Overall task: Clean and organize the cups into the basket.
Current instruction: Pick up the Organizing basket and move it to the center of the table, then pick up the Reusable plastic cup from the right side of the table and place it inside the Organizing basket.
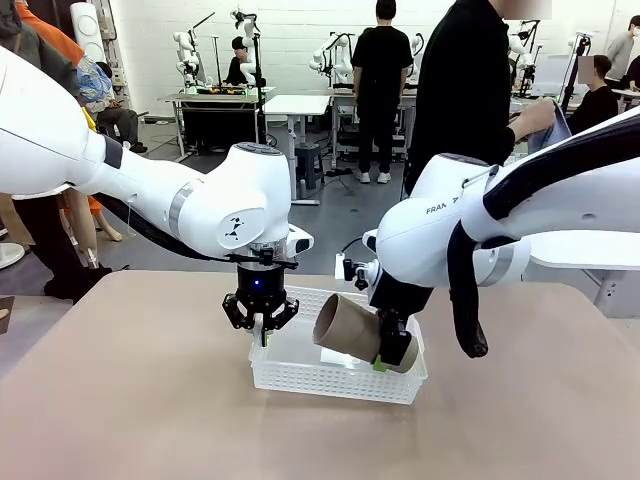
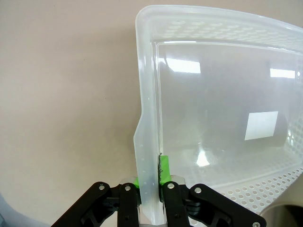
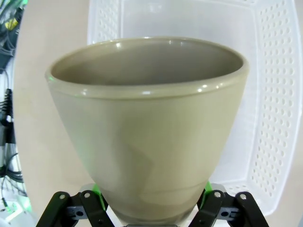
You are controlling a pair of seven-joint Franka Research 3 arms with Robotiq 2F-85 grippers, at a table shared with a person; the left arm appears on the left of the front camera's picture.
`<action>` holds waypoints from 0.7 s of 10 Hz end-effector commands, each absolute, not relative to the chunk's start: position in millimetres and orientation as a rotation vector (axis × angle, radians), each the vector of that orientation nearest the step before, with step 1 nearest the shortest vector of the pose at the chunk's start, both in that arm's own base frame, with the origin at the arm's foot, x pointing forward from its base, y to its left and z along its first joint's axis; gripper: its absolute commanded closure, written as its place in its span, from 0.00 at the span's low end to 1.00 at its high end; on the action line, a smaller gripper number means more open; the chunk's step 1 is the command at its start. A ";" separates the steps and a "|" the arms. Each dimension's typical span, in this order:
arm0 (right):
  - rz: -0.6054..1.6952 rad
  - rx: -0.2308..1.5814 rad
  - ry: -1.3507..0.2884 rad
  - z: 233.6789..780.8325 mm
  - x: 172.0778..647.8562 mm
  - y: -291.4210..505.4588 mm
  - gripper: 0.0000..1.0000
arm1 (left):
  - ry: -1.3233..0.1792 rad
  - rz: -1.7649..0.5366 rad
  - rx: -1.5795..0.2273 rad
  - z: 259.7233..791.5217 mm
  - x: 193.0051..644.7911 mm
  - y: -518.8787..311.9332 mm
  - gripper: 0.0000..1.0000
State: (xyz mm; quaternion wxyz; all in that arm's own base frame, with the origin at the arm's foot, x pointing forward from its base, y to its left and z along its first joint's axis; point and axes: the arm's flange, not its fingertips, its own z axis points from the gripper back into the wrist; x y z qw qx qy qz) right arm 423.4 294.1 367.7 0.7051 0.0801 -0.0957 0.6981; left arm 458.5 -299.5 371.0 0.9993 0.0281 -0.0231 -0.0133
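A white mesh-sided basket [image 1: 300,377] sits at the table's middle, its floor bare. My left gripper [image 1: 262,324] points straight down and is shut on the basket's left end wall; in the left wrist view the green pads [image 2: 164,170] pinch the basket's thin rim [image 2: 146,94]. A brown cup [image 1: 350,328] hangs tilted on its side over the basket's right half, mouth toward picture left. My right gripper [image 1: 393,356] is shut on the cup's base end. Seen from the right wrist, the cup [image 3: 147,127] stands large over the basket [image 3: 277,118], gripped low by my right gripper [image 3: 151,210].
The tan table [image 1: 120,400] lies bare around the basket. A person in black [image 1: 465,90] stands at the far side holding a bluish cloth [image 1: 548,122]. My right arm's bulky white link [image 1: 440,230] hangs just above the basket's far right corner.
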 end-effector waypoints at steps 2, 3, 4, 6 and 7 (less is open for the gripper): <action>1.521 0.155 -0.168 348.6 439.6 296.4 0.19 | -0.051 -0.022 0.059 372.6 458.2 -300.2 1.00; 1.518 0.158 -0.151 342.9 443.0 297.6 0.19 | -0.051 -0.022 0.059 372.6 458.2 -300.2 1.00; 1.518 0.164 -0.136 337.8 446.2 299.2 0.19 | -0.051 -0.022 0.059 372.6 458.2 -300.2 1.00; 1.518 0.173 -0.115 329.0 451.7 301.6 0.19 | -0.051 -0.022 0.059 372.6 458.2 -300.2 1.00; 1.515 0.179 -0.104 325.5 454.3 302.3 0.19 | -0.051 -0.022 0.059 372.6 458.2 -300.2 1.00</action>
